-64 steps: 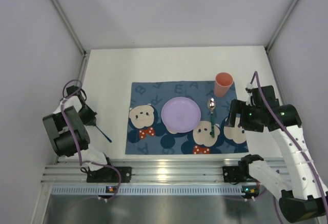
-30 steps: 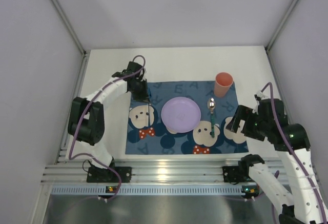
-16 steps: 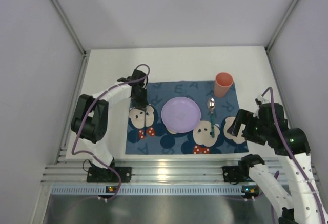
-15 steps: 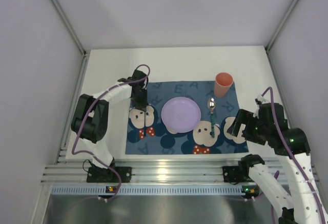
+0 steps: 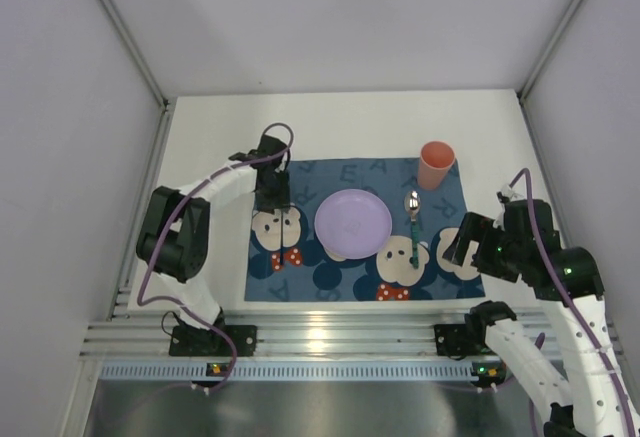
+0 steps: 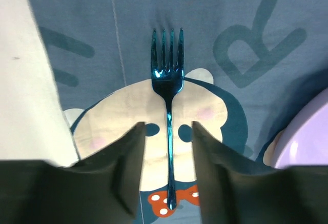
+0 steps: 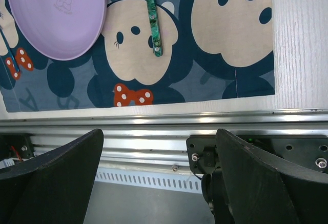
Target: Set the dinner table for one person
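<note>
The left gripper [image 6: 167,131] points straight down with its jaws a narrow way apart, one dark finger on each side of the handle of a shiny dark blue metal fork [image 6: 167,73]. A sliver of mat shows on both sides of the handle, so nothing appears to be clamped, though where the handle's end runs down between the fingers I cannot be sure it is untouched. The fork lies flat, tines toward 12 o'clock, across a cream cartoon-mouse face on the blue rectangular fabric placemat [image 6: 215,24]. Outward from there, in the top view, the fork's spot is at 9 o'clock of the round lilac plastic plate [image 5: 352,222] in the middle of the mat. A spoon [image 5: 412,225] with a metal bowl and green handle lies at the plate's 3 o'clock, also pointing to 12, and a salmon-pink plastic cup [image 5: 436,165] stands upright at about 2 o'clock on the mat's far corner. The right gripper [image 7: 159,134] hangs with its jaws spread wide and empty, at roughly 4 o'clock of the plate, above the mat's near edge and the aluminium rail [image 7: 154,119]. The placemat rests on the dinner table [image 5: 210,157], the large plain white matte tabletop. By this layout the setting looks all but finished: plate, cutlery and cup are placed, no other tableware is in view, and what remains seems to be lifting the left arm away.
</note>
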You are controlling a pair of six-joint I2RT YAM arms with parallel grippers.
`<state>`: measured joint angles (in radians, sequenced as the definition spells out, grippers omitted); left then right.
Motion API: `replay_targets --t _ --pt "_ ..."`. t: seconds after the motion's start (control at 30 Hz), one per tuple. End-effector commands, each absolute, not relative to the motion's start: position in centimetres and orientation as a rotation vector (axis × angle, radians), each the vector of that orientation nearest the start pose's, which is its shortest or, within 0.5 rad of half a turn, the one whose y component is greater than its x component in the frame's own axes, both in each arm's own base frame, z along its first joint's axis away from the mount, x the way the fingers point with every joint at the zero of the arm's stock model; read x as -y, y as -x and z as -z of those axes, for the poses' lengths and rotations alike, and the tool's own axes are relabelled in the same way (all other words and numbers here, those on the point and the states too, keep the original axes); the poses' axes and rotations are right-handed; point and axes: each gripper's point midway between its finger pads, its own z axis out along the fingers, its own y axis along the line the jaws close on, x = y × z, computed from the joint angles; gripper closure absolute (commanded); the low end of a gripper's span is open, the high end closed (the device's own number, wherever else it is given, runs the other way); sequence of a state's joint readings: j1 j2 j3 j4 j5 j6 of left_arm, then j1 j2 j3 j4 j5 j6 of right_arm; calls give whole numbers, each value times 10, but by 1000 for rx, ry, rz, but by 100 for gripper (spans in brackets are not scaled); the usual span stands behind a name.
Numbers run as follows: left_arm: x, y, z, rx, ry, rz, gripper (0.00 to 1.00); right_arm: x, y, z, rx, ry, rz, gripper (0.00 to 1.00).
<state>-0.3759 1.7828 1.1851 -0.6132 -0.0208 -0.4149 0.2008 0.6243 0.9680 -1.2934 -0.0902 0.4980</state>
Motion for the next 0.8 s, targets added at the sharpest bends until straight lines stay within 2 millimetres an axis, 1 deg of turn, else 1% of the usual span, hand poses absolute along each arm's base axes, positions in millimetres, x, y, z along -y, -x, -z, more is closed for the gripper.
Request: replay_targets --t 0.0,0.03,0.07,0.1,0.13,0.17,0.2,0.23,0.27,0.3,0.33,0.37,0.4,0.43,0.47,0.5,0.53,0.57,0.6,0.63,0.67,0.7,0.73,0.77 --pt "141 -349 -87 -2634 60 157 51 -60 -121 -183 -2540 -330 -373 9" --pt "137 -351 -95 -2611 68 132 46 -59 -121 -183 -2540 -326 -371 9" --pt "133 -352 -103 -2585 77 113 39 -59 -121 -183 -2539 -323 -367 9" --pt "123 -354 -108 -2556 94 49 34 -58 -121 -183 -2540 -322 -363 9" --pt "118 -354 -124 -2506 105 37 30 -58 -120 -184 -2540 -320 -363 9" --pt "108 -356 -132 -2462 121 -15 29 -58 -120 -184 -2537 -315 -363 9" --pt "103 -357 -145 -2387 109 -14 28 -58 -120 -184 -2535 -310 -364 9" --pt "99 -357 -150 -2343 124 -19 28 -58 -120 -184 -2535 -306 -366 9" --pt "93 -358 -154 -2297 83 -48 29 -58 -119 -185 -2527 -305 -366 9" --pt "85 -358 -163 -2232 79 -79 30 -57 -120 -187 -2520 -305 -360 9" --pt "74 -346 -146 -2232 14 -138 30 -56 -120 -188 -2509 -300 -359 9" --pt "73 -355 -180 -2055 30 -91 30 -55 -121 -189 -2502 -303 -353 9" --pt "68 -351 -182 -2001 23 -105 29 -54 -122 -192 -2484 -309 -347 9" --pt "51 -339 -161 -1985 10 -188 27 -53 -123 -196 -2460 -307 -346 9" --pt "45 -340 -195 -1814 75 -154 17 -51 -125 -199 -2442 -311 -338 8" --pt "34 -328 -170 -1812 82 -193 11 -50 -128 -205 -2416 -314 -334 7" --pt "24 -322 -172 -1761 123 -221 7 -49 -128 -210 -2386 -312 -335 5" --pt "19 -320 -188 -1659 182 -192 2 -48 -132 -216 -2354 -313 -338 4" --pt "11 -309 -158 -1683 186 -219 2 -49 -133 -223 -2325 -301 -346 1" --pt "4 -304 -150 -1667 207 -243 2 -48 -134 -228 -2294 -299 -355 0" --pt "0 -302 -151 -1624 241 -237 2 -49 -137 -235 -2261 -291 -366 0" --pt "-5 -296 -133 -1651 248 -256 2 -49 -138 -241 -2237 -286 -371 0" --pt "-9 -294 -128 -1654 269 -263 1 -49 -138 -244 -2214 -271 -374 0" --pt "-9 -295 -124 -1665 260 -261 1 -51 -139 -248 -2194 -255 -388 0"
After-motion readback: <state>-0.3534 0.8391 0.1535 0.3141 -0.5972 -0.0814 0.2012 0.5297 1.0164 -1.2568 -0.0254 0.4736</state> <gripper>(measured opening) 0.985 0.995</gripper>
